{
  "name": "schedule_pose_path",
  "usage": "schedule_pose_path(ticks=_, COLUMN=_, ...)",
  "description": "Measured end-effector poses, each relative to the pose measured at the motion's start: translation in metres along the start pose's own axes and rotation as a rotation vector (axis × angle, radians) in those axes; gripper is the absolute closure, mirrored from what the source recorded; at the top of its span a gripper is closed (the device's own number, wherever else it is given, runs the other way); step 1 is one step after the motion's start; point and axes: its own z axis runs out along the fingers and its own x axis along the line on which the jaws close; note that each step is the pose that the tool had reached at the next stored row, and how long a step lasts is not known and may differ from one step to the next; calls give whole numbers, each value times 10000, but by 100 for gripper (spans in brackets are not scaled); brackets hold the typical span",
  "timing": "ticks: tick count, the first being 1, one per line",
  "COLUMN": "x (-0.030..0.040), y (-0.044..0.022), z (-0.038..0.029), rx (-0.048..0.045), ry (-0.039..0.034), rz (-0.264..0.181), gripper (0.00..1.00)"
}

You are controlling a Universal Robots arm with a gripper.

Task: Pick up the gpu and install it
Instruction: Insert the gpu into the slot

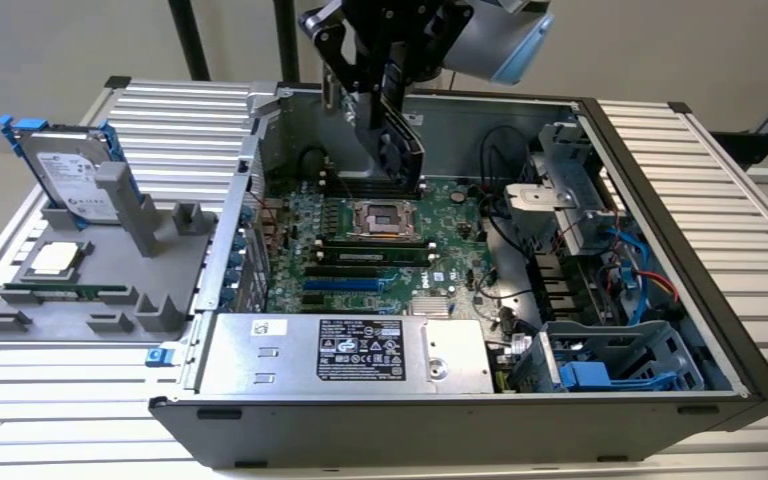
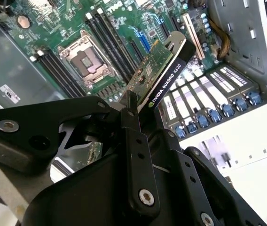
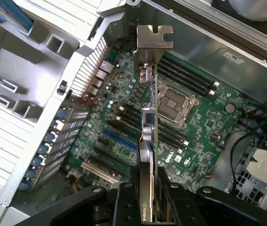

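My gripper (image 1: 387,95) is shut on the gpu (image 1: 403,145) and holds it in the air over the back of the open computer case (image 1: 704,300). The card hangs on edge above the green motherboard (image 1: 357,250), clear of it. The second wrist view has the gpu (image 2: 164,70) sticking out past my gripper (image 2: 134,106), green board on one face and black cooler on the other. Edge-on in the first wrist view, the gpu (image 3: 148,136) ends in its silver bracket (image 3: 154,41), with my gripper (image 3: 147,195) clamped on its near end. Blue and black expansion slots (image 3: 119,140) lie below, beside the card.
A grey fixture (image 1: 37,325) at the exterior view's left carries a hard drive with blue rails (image 1: 71,175), a processor chip (image 1: 53,258) and a memory stick (image 1: 64,293). Inside the case are a power supply (image 1: 344,350), cables (image 1: 638,280) and a drive cage (image 1: 598,365).
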Motion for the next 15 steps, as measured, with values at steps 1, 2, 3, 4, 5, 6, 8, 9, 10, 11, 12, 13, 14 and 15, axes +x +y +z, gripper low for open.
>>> schedule_pose_path(ticks=1, x=0, y=0, z=0, rx=0, ry=3, rz=-45, gripper=100)
schedule_pose_path(ticks=2, x=0, y=0, z=0, rx=0, ry=5, rz=-91, gripper=100)
schedule_pose_path(ticks=3, x=0, y=0, z=0, rx=0, ry=7, rz=-133, gripper=100)
schedule_pose_path(ticks=4, x=0, y=0, z=0, rx=0, ry=9, rz=-180, gripper=100)
schedule_pose_path(ticks=5, x=0, y=0, z=0, rx=-1, ry=11, rz=-223, gripper=100)
schedule_pose_path(ticks=6, x=0, y=0, z=0, rx=-1, ry=13, rz=-266, gripper=100)
schedule_pose_path(ticks=8, x=0, y=0, z=0, rx=-1, ry=17, rz=-356, gripper=100)
schedule_pose_path(ticks=9, x=0, y=0, z=0, rx=-1, ry=20, rz=-401, gripper=100)
schedule_pose_path(ticks=10, x=0, y=0, z=0, rx=-1, ry=22, rz=-448, gripper=100)
schedule_pose_path(ticks=11, x=0, y=0, z=0, rx=-2, ry=24, rz=-495, gripper=100)
schedule_pose_path(ticks=12, x=0, y=0, z=0, rx=-2, ry=26, rz=-537, gripper=100)
schedule_pose_path(ticks=13, x=0, y=0, z=0, rx=-2, ry=28, rz=-582, gripper=100)
schedule_pose_path(ticks=14, x=0, y=0, z=0, rx=-2, ry=30, rz=-625, gripper=100)
schedule_pose_path(ticks=15, x=0, y=0, z=0, rx=-2, ry=33, rz=-671, gripper=100)
